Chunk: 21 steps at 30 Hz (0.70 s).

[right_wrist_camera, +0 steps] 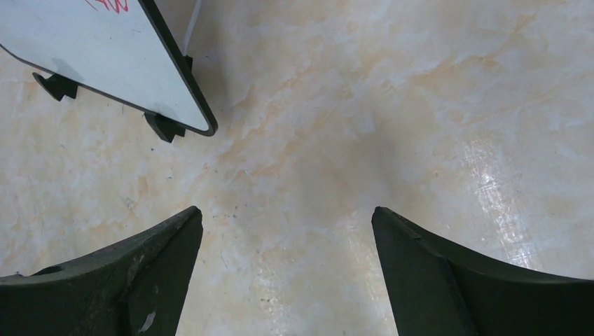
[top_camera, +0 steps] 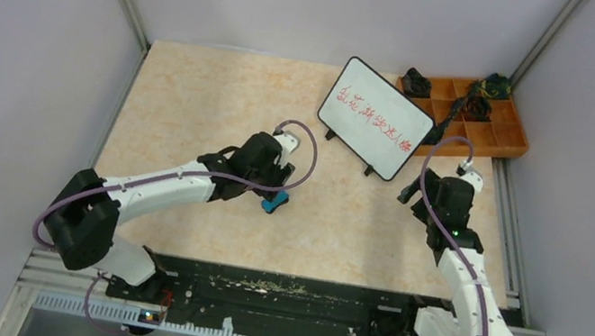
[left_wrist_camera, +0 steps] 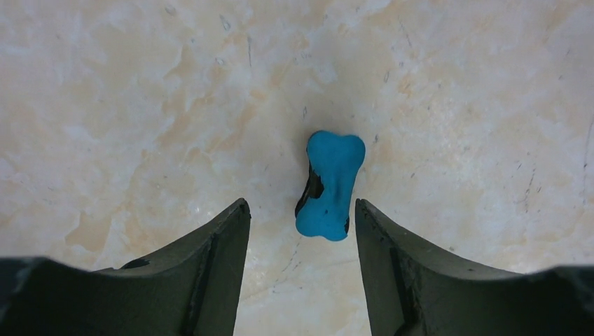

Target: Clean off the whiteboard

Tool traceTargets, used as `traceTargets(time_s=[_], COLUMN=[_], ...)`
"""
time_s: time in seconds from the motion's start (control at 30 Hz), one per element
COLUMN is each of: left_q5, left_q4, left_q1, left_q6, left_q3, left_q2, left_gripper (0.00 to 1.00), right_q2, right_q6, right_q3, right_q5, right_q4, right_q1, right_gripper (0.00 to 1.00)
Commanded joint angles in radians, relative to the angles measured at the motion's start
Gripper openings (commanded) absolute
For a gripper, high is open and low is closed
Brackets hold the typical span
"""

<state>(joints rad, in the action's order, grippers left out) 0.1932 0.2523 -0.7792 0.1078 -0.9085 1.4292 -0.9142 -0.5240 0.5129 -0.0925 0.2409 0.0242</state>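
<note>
The whiteboard [top_camera: 375, 117] stands on two black feet at the back right of the table, red handwriting across its face. Its lower corner shows in the right wrist view [right_wrist_camera: 105, 56]. A small blue bone-shaped eraser [top_camera: 273, 203] lies on the table. In the left wrist view the eraser [left_wrist_camera: 329, 185] lies just beyond the fingertips, nearer the right finger. My left gripper [left_wrist_camera: 301, 206] is open and empty above it. My right gripper [right_wrist_camera: 287, 213] is open and empty over bare table, in front of and to the right of the whiteboard.
An orange compartment tray [top_camera: 500, 133] with dark items in it sits behind the whiteboard at the back right corner. Grey walls close the table on three sides. A black rail [top_camera: 281, 298] runs along the near edge.
</note>
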Motion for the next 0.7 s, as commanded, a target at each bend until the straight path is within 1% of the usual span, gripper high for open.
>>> traceTargets(time_s=[0.0,0.1,0.33,0.5,0.67], left_q5=[-0.047,-0.067,-0.115,-0.144,-0.144], left_q4=[0.142,0.149,0.080,0.063,0.047], left_q1=[-0.008,-0.012,-0.012,-0.012,-0.012], left_q6=[-0.007,-0.007,-0.030,-0.050,-0.065], left_q3=[-0.039,-0.044,-0.023,-0.035,-0.047], left_q2=[0.046,0.074,0.105,0.148,0.194], left_gripper=[0.62,0.60,0.61,0.60,0.59], right_q2=[0.037,0.045,0.049,0.045,0.041], right_q6=[0.009,0.011,0.012,0.012,0.011], right_q3=[0.050,0.052,0.051,0.047,0.045], right_q5=[0.044,0.051,0.062,0.061,0.062], right_q4=[-0.012,-0.010,-0.006,-0.013,-0.013], right_q1=[0.004,0.005,0.006,0.005,0.005], right_gripper=[0.91,0.91,0.91,0.91,0.90])
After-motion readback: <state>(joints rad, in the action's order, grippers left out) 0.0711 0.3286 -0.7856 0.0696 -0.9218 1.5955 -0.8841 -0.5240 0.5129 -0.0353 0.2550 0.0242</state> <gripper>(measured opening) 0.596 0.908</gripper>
